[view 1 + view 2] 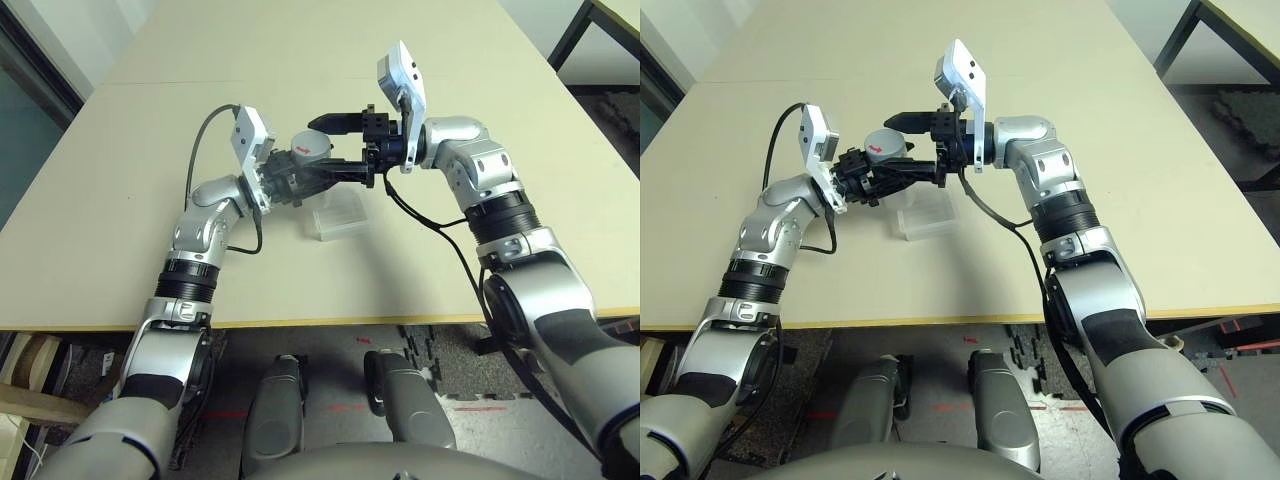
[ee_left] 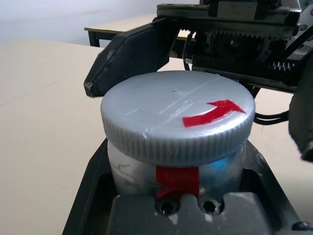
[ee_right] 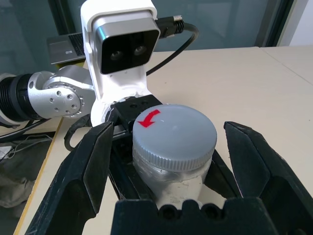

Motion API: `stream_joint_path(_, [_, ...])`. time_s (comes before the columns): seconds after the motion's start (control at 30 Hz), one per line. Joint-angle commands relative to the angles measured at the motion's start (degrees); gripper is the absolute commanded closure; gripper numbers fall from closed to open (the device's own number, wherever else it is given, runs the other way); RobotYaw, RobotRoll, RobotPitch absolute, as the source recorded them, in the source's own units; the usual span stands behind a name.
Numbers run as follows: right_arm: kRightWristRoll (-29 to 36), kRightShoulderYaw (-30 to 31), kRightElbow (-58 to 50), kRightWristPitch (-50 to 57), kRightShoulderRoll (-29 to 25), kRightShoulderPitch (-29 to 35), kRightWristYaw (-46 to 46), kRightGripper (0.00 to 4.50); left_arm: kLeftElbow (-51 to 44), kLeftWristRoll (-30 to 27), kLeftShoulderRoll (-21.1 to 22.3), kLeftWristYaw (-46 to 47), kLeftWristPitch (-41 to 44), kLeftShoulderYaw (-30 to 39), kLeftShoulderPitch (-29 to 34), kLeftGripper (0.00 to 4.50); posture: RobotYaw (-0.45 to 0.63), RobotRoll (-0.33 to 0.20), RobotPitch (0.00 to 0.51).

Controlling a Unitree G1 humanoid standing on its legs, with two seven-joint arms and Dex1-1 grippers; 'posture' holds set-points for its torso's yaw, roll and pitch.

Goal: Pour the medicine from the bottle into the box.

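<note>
Your left claw point(image 1: 290, 180) pinches the capped silver-grey bottle point(image 3: 173, 147) mid-frame; your spread right claw point(image 3: 173, 147) could twist it loose.

The bottle point(image 2: 178, 166) has its base hidden in the left pincer point(image 1: 290, 180).

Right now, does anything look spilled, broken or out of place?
Nothing stands out. The bottle sits capped in the left claw, above the table. The right claw is open around its cap. The box lies flat on the table, nothing spilled.
</note>
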Motion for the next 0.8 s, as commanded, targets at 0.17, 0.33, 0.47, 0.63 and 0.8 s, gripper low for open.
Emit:
stream_joint_path(0.17, [-0.53,0.48,1.11,-0.76,0.19,-1.16,0.67,1.92,-1.22,0.62,0.27,-0.85,0.44,-0.61,0.91,1.83,-0.07,0.0,0.152])
stream_joint_path(0.33, [-0.39,0.34,1.71,-0.92,0.2,-1.46,1.11,1.92,-1.46,0.51,0.4,-1.18,0.93,-0.61,1.02,1.83,-0.07,0.0,0.154])
stream_joint_path(0.47, [-0.2,0.48,3.06,-2.62,0.16,-2.23,3.64,1.92,-1.91,0.21,0.86,-2.11,1.96,-0.8,1.23,1.83,-0.07,0.0,0.155])
stream_joint_path(0.63, [1.37,-0.06,5.72,-3.86,0.12,-4.55,10.21,1.92,-2.14,0.37,1.07,-2.71,2.4,-0.76,1.51,1.83,-0.07,0.0,0.157])
stream_joint_path(0.8, [3.16,-1.3,10.42,-6.9,0.53,-8.5,19.04,1.92,-2.63,0.41,1.02,-3.02,2.97,-0.7,1.88,1.83,-0.07,0.0,0.158])
